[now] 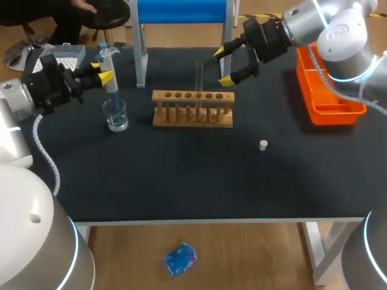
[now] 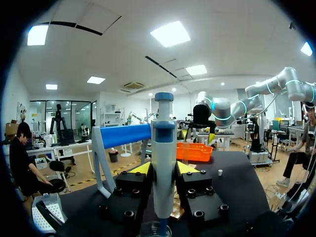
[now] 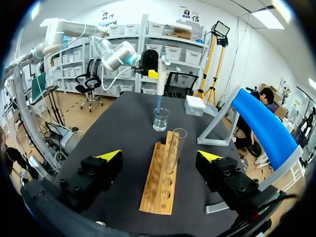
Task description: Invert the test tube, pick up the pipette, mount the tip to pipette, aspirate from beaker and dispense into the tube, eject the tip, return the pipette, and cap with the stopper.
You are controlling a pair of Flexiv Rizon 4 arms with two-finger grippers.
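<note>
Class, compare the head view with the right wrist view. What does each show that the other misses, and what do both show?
Only the head view: the orange bin at the table's right. Only the right wrist view: nothing new on the table, just the tube's open mouth seen closer. Both: the rack, the tube upright in it, the beaker, the pipette in the left gripper, and the open right gripper.

The black table [image 1: 181, 181] carried a wooden rack [image 1: 192, 116] near its middle, a beaker [image 1: 115, 116] to the rack's left and a white stopper [image 1: 263, 145] nearer the front. An orange bin [image 1: 329, 103] sat at the right edge, and a tip box [image 1: 65, 57] at the far left corner.
</note>
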